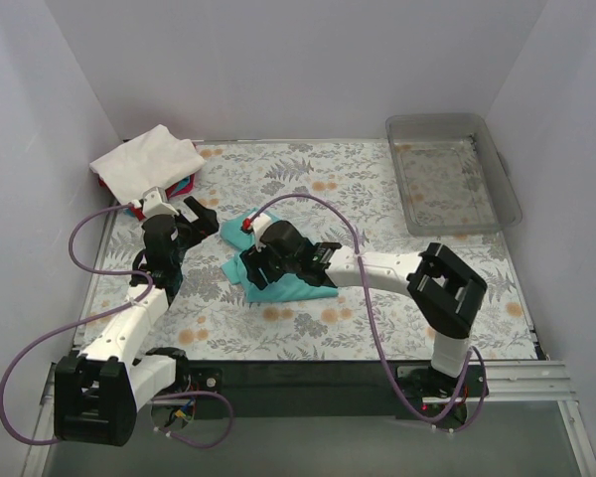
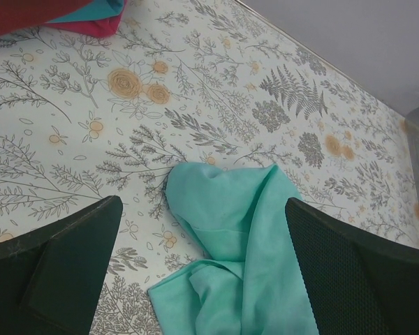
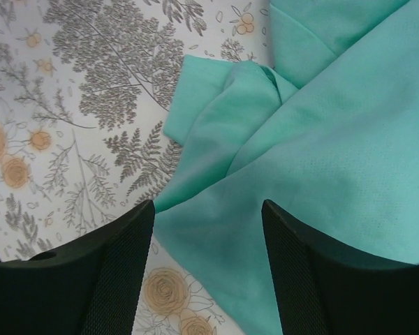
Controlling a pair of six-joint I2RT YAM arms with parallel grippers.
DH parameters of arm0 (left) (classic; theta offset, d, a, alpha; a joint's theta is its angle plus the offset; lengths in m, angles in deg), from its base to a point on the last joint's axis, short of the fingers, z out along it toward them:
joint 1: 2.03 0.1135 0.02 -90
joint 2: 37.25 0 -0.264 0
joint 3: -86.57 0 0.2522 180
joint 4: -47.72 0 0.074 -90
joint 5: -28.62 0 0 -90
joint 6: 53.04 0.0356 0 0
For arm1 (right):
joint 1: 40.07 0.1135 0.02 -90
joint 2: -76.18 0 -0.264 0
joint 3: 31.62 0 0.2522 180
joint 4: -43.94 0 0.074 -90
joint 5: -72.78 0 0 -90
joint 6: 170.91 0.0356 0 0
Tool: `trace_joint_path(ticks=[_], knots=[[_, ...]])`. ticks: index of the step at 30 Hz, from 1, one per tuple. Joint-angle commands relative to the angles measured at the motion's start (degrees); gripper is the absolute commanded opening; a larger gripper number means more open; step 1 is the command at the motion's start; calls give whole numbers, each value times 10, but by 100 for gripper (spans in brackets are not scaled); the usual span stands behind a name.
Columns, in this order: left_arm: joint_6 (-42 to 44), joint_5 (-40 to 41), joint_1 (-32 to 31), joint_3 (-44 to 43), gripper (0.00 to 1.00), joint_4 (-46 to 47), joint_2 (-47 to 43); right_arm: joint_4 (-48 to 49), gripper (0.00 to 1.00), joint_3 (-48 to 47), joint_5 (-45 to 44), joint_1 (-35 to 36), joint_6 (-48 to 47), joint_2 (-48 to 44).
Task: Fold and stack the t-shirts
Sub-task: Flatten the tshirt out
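Currently the teal t-shirt [image 1: 296, 288] lies crumpled in the middle of the desk [image 1: 377, 328], with the left gripper [image 2: 202, 209] and right gripper [image 3: 208, 209] both spread open above its edges. Pinching bunched layers together would likely lift a wad, not a flat edge.

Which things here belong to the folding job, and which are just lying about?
Job: teal t-shirt mid-table; white t-shirt atop the back-left pile; red shirt beneath it.
Lying about: clear grey tray, back right; floral table cover.
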Motion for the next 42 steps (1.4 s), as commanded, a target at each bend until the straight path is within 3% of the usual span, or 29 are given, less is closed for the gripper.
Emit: trace_joint_path(ticks=[1, 7, 11, 15, 20, 24, 30, 35, 37, 38, 41, 42], knots=[[-3, 8, 1, -10, 96, -4, -16, 15, 57, -27, -45, 7, 16, 29], [-2, 2, 1, -9, 96, -6, -23, -14, 43, -60, -85, 13, 12, 73], [-2, 0, 0, -9, 96, -5, -22, -25, 2, -73, -99, 13, 14, 88], [-2, -4, 0, -8, 96, -3, -20, -25, 1, -58, -133, 14, -2, 50], [13, -30, 0, -6, 96, 12, -20, -43, 1, 8, -236, 11, -36, -86], [28, -85, -21, -6, 90, 40, -15, -45, 1, 84, -283, -39, -33, -198], [34, -72, -108, -36, 88, 50, 55, -45, 1, 188, -281, -142, -4, -265], [13, -16, -129, -35, 87, 54, 89, -31, 1, 185, -170, -138, 11, -260], [9, 30, -130, -37, 90, 37, 77, -15, 8, 157, -169, -103, 12, -232], [9, 42, -129, -39, 91, 28, 67, -15, 22, 143, -174, -87, 9, -219], [-2, 62, -106, -45, 97, -6, 58, -15, 49, 91, -170, -40, 0, -166], [-6, 53, -70, -44, 98, -16, 59, -15, 52, 80, -151, -28, 1, -143]])
